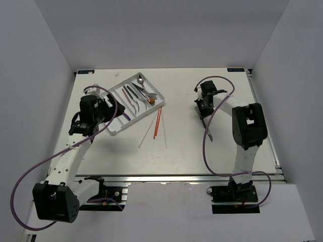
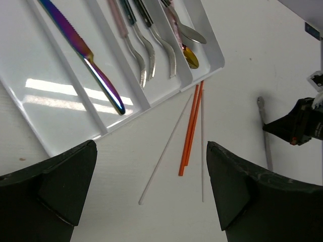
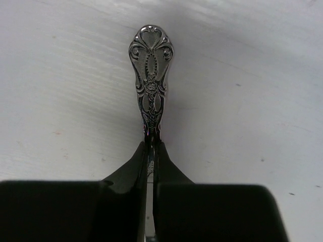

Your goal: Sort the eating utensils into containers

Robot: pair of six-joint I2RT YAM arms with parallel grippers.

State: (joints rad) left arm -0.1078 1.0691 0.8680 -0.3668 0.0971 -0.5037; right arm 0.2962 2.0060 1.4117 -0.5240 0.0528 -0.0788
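Note:
The white tray (image 1: pixel 117 126) lies at the back left and holds several utensils. In the left wrist view its compartments (image 2: pixel 45 96) hold an iridescent knife (image 2: pixel 86 55), several forks (image 2: pixel 144 48) and spoons (image 2: pixel 191 35). Two orange chopsticks (image 1: pixel 158 122) (image 2: pixel 191 128) and two pale ones (image 1: pixel 147 135) (image 2: pixel 166 148) lie on the table just beyond the tray's corner. My left gripper (image 1: pixel 103 110) (image 2: pixel 151 148) is open and empty, above the table by the tray and facing the chopsticks. My right gripper (image 1: pixel 204 108) (image 3: pixel 151 143) is shut on a silver utensil (image 1: pixel 209 130) with an ornate handle (image 3: pixel 151 65), low at the table.
White walls close in the table on the left, back and right. The right arm's purple cable (image 1: pixel 206 146) loops over the table in front of the held utensil. The utensil and right gripper also show at the right of the left wrist view (image 2: pixel 298 126).

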